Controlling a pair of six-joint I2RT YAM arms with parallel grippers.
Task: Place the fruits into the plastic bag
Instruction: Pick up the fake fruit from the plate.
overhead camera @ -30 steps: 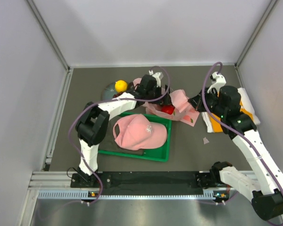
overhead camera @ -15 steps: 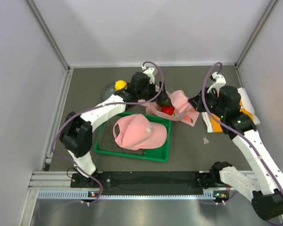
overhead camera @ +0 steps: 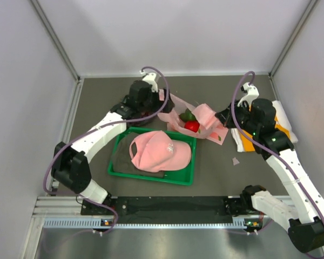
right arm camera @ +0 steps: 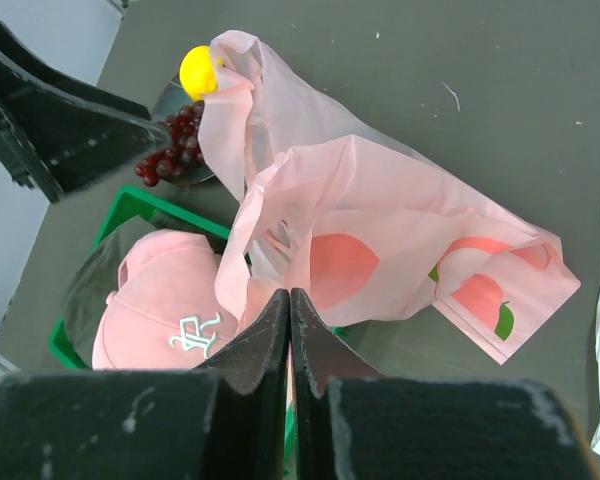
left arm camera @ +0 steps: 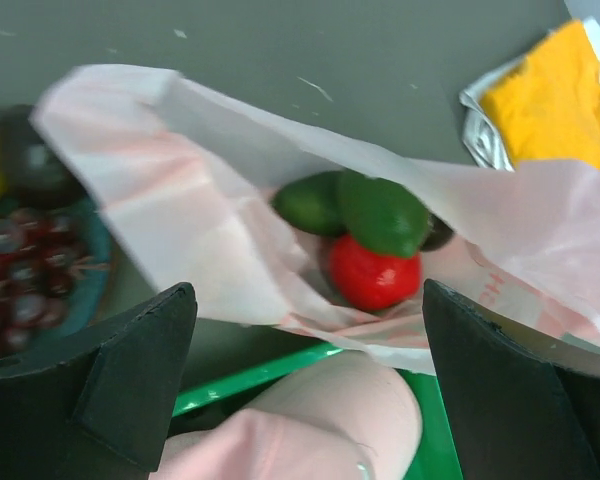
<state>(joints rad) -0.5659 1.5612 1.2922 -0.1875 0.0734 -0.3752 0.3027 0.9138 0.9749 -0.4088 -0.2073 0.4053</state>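
The plastic bag (overhead camera: 204, 120) lies open beside the green tray, pink with peach prints. Inside it sit a red fruit (left arm camera: 375, 272) and two green avocados (left arm camera: 380, 212). My right gripper (right arm camera: 288, 296) is shut on the bag's right edge and holds the mouth up. My left gripper (left arm camera: 307, 300) hangs open and empty to the left of the bag, facing its mouth. Dark red grapes (right arm camera: 175, 145), a yellow citrus (right arm camera: 198, 70) and a dark round fruit (left arm camera: 30, 160) stay on a dish to the left of the bag. In the top view the left arm hides that dish.
A green tray (overhead camera: 186, 177) holds a pink cap (overhead camera: 159, 151) just in front of the bag. An orange cloth (overhead camera: 247, 141) on white fabric lies at the right wall, under the right arm. Grey walls close in the left, back and right sides.
My left arm has drawn back to the left, away from the bag's mouth, jaws open throughout. The avocados in the bag now show. The right gripper has kept still.
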